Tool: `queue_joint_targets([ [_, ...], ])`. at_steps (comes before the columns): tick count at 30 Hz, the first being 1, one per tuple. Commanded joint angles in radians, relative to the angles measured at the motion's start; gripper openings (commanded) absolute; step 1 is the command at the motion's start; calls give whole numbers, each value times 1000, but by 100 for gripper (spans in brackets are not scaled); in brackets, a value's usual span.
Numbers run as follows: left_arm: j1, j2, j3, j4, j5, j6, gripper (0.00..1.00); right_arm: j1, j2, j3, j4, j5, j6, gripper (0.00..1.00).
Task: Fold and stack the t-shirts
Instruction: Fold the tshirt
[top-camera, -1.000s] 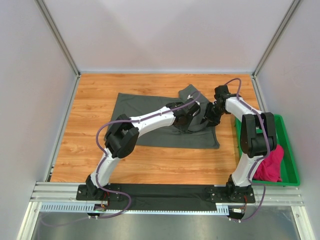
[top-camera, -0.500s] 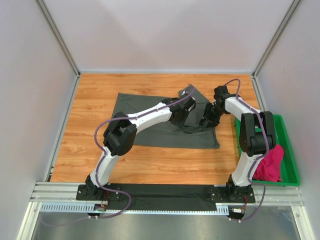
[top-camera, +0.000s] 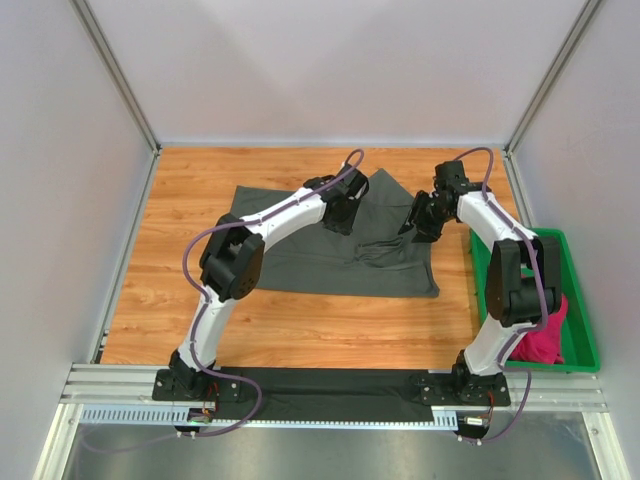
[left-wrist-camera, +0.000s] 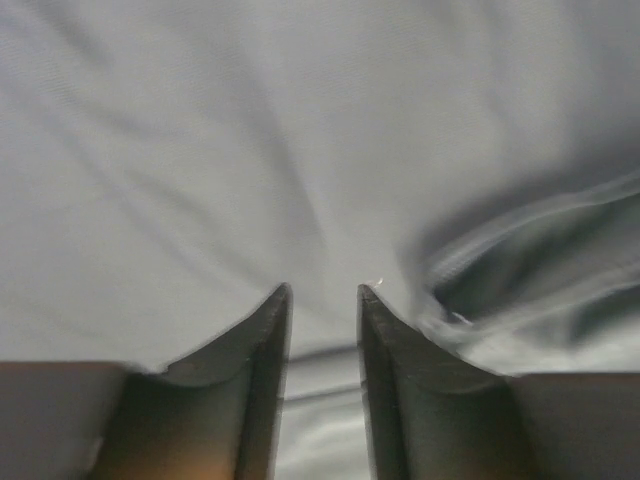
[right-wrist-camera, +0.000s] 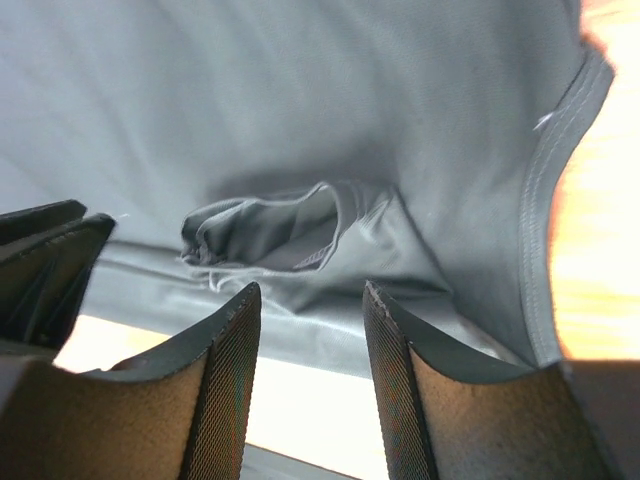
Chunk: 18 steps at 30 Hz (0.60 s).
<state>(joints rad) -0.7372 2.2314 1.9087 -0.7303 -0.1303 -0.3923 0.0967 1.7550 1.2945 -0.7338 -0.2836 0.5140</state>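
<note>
The left jaws are held slightly parted and empty, the grey t-shirt (top-camera: 300, 270) spread on the counter (top-camera: 180, 290) just beneath them. The right jaws are open over its bunched fold (right-wrist-camera: 270, 235). Folding is judged unfinished; that fold should be gripped next. The pink t-shirt (top-camera: 540, 338) is seen well right of both.

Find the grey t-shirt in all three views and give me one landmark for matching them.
Top external: the grey t-shirt lies spread out in the middle of the picture.
Left wrist: it fills the whole frame.
Right wrist: it fills most of the frame.
Shared landmark: the crumpled fold, probably the same one in each.
</note>
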Motion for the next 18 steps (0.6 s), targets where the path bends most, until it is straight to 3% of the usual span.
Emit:
queue_joint_targets([
  [1,-19,-120,11,47,184,33,46,-6,-17,-46,46,-61,36,48],
  [5,-24,-167,-126,169,363,53,53,-5,6,-64,111,-71,57,49],
  [8,-25,-158,-154,198,415,70,55,-5,43,-37,105,-81,38,48],
  [18,-60,-26,-54,134,365,142,57,-3,120,6,117,-71,40,44],
])
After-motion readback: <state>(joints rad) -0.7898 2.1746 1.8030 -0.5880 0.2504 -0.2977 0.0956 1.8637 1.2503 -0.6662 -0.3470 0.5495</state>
